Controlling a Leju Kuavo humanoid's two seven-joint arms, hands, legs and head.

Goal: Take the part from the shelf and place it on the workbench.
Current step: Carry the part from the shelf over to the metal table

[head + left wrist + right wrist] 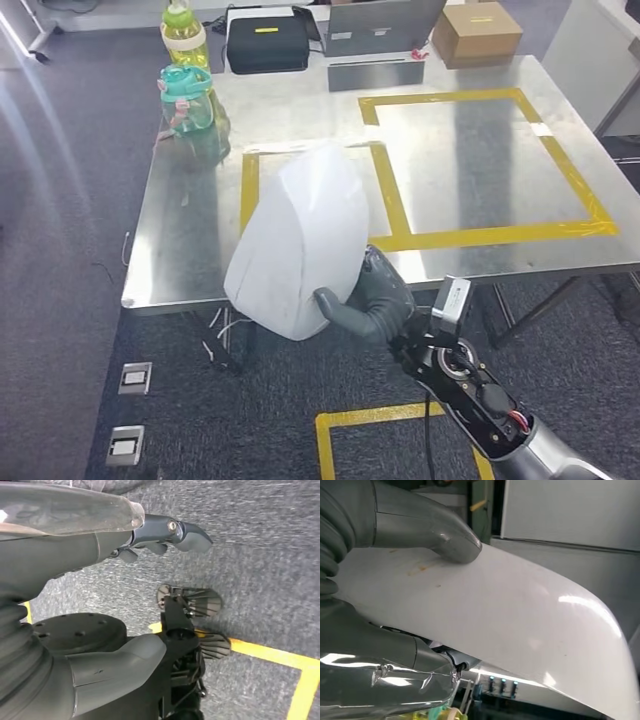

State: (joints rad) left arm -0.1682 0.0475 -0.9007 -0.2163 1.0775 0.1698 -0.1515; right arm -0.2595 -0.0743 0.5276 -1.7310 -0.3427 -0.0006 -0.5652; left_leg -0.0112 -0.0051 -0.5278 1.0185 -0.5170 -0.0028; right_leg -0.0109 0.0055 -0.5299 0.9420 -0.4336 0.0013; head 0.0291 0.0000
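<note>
The right hand point(373, 300) grips the white part point(298, 240) by its lower edge, thumb pressed on the outer face and fingers underneath, as the right wrist view shows point(433, 535). The part is a smooth curved shell held over the near edge of the steel workbench point(181, 250); whether it touches the surface cannot be told. Its long axis runs from the lower left, by the table edge, up toward the far side, with the narrower rounded end pointing away over a yellow tape square point(483, 235). The left hand point(113, 540) hangs over grey carpet point(264, 555), fingers extended and holding nothing.
</note>
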